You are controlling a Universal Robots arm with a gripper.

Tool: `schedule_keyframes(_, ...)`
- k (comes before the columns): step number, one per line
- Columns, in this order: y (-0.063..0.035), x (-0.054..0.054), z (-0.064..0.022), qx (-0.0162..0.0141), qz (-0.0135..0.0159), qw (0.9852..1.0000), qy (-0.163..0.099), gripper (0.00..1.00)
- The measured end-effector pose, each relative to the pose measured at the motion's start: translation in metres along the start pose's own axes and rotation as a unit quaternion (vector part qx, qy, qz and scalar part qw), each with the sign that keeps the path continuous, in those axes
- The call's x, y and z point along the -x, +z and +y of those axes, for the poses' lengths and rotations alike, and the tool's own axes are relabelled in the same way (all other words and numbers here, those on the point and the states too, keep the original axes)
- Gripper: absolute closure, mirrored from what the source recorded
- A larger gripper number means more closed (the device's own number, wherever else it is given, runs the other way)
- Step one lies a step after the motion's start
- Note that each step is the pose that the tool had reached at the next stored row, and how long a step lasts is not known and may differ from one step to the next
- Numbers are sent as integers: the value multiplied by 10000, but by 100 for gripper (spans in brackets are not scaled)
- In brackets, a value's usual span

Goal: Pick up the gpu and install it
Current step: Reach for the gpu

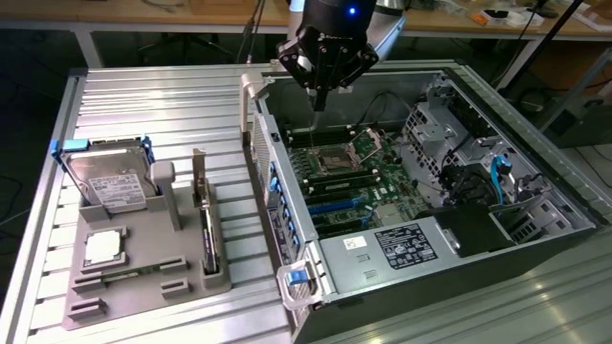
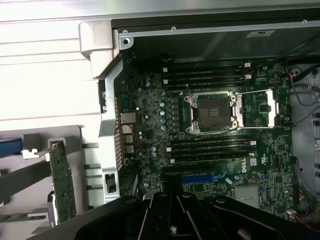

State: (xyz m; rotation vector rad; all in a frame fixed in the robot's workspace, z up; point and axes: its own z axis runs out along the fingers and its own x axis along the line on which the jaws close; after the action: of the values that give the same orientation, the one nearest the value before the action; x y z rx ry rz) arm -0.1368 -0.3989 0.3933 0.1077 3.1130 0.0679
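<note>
Empty tool (image 1: 319,102), closed, hovers above the computer (image 1: 251,122); the graphics card (image 1: 208,236) looks light, stiff and fragile, best pinched by its top edge.

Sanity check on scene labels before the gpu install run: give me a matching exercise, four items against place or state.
Items:
1. gripper
2. gpu
3. hard drive
4. CPU socket

Place or state:
A. standing edge-on in a slot of the grey holder
B. shut, holding nothing, above the open case
C. on the green motherboard, inside the case
D. propped upright in the holder, white label showing

Pairs: 1-B, 2-A, 3-D, 4-C
</note>
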Motion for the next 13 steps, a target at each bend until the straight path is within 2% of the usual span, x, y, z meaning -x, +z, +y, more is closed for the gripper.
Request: schedule_keyframes(13,-5,-193,-13,1,1,10000,-38,89)
